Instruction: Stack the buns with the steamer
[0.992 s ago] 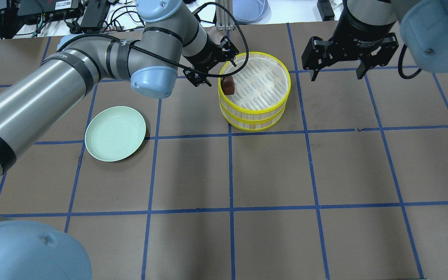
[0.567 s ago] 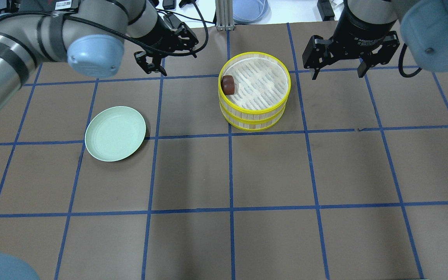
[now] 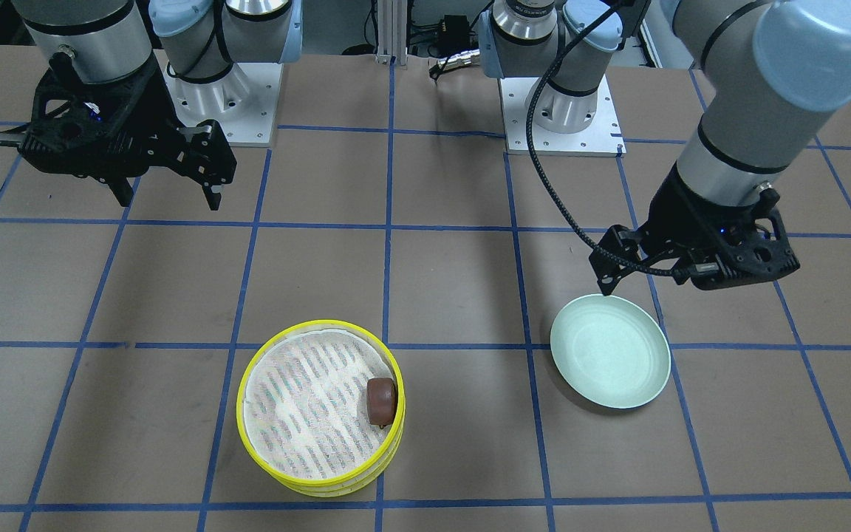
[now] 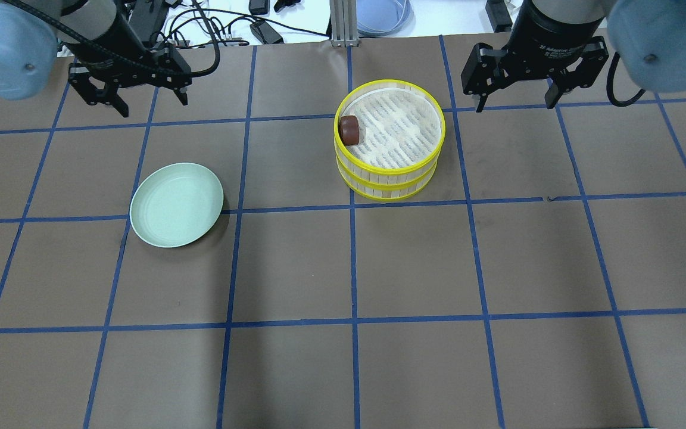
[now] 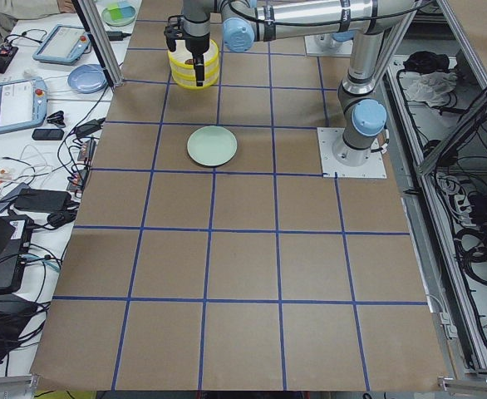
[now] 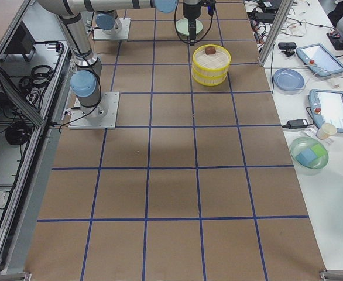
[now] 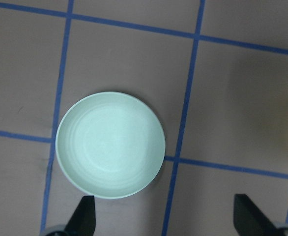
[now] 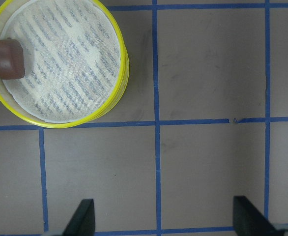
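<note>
The yellow-rimmed steamer [image 4: 399,128] stands stacked at the back middle of the table. The reddish-brown round bun [image 4: 349,130] lies on its striped liner against the rim; it also shows in the front view [image 3: 381,401] and the right wrist view [image 8: 8,59]. The cream-white bun is out of view. My left gripper [image 4: 152,104] is open and empty, hovering far left of the steamer, behind the plate. My right gripper [image 4: 515,106] is open and empty, hovering just right of the steamer. Both wrist views show fingers [image 7: 82,219] [image 8: 82,219] spread wide apart.
An empty pale green plate [image 4: 176,204] lies on the table's left, directly below my left wrist camera [image 7: 110,145]. Cables, a blue dish [image 4: 382,15] and tablets [image 6: 329,108] lie beyond the table's far edge. Brown table with blue grid lines.
My left arm has pulled back from the steamer's left rim and swung far left, open. The brown bun stays in the steamer. The right gripper has barely moved.
</note>
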Controlling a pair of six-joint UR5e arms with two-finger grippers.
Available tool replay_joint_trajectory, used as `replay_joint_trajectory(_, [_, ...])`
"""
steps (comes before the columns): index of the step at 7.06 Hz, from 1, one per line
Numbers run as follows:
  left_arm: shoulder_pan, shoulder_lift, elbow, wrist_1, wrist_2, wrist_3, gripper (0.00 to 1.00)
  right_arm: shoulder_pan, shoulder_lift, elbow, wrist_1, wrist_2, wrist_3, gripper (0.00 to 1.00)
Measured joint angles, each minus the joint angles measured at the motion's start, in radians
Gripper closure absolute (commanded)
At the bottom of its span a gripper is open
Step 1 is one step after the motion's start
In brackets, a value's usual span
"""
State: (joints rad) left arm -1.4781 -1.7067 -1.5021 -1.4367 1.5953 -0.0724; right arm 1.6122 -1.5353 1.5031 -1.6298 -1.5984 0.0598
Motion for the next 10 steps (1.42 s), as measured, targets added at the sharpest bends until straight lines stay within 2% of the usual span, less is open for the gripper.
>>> replay_joint_trajectory(3, [-0.006,0.089,-0.032,-0.085,0.026,0.014,0.0,0.0,0.001,0.001,0.004,0.0,0.001,0.0])
replay_joint_trajectory(7, [-0.017,0.102,-0.047,-0.084,-0.025,0.093,0.0,0.0,0.001,0.003,0.027,0.01,-0.01,0.0])
replay_joint_trajectory(10, [-0.03,0.106,-0.048,-0.082,-0.018,0.12,0.0,0.001,0.001,0.003,0.037,0.012,-0.019,0.0])
